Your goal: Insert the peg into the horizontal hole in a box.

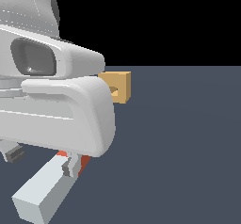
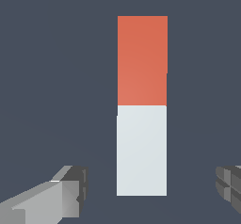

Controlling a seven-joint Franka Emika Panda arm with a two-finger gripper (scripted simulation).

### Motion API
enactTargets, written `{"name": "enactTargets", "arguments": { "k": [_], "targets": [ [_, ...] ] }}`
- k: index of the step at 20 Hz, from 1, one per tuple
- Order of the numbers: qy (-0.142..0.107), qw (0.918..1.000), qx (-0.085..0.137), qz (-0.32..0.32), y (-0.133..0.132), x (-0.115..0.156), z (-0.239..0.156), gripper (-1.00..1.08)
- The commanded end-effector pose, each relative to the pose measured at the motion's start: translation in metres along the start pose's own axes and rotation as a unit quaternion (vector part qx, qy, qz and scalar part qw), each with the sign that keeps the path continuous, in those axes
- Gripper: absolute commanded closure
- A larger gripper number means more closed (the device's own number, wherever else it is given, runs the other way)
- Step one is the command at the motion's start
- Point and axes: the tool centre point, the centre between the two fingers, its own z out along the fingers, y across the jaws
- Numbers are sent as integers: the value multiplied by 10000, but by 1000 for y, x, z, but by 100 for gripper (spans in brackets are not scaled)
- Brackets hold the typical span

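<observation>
The peg (image 2: 141,150) lies flat on the dark floor, its red-orange end (image 2: 142,60) pointing away from its grey-white end. In the exterior view the peg (image 1: 42,195) lies at the lower left, with its red end (image 1: 84,162) towards the box. My gripper (image 2: 150,184) is open and holds nothing. Its fingers (image 2: 70,190) stand wide apart on either side of the peg's white part, clear of it. In the exterior view one of the fingers (image 1: 70,165) shows in front of the peg. The tan box (image 1: 118,84) stands farther back, half hidden by the arm. Its hole (image 1: 114,91) is only partly visible.
The white arm body (image 1: 56,110) fills the exterior view's left and covers part of the box and the peg. Dark grey floor (image 1: 179,148) stretches to the exterior view's right.
</observation>
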Motion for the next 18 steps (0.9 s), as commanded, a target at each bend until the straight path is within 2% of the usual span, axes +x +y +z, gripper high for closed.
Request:
{"name": "enactTargets", "arguments": {
  "k": [1,11,18],
  "targets": [
    [3,10000,-1,29,-4,-6,5,-92],
    [7,10000,2,31,-3,-6,8,-92],
    [9,10000,1,28,-3,-6,33,-92]
  ]
}}
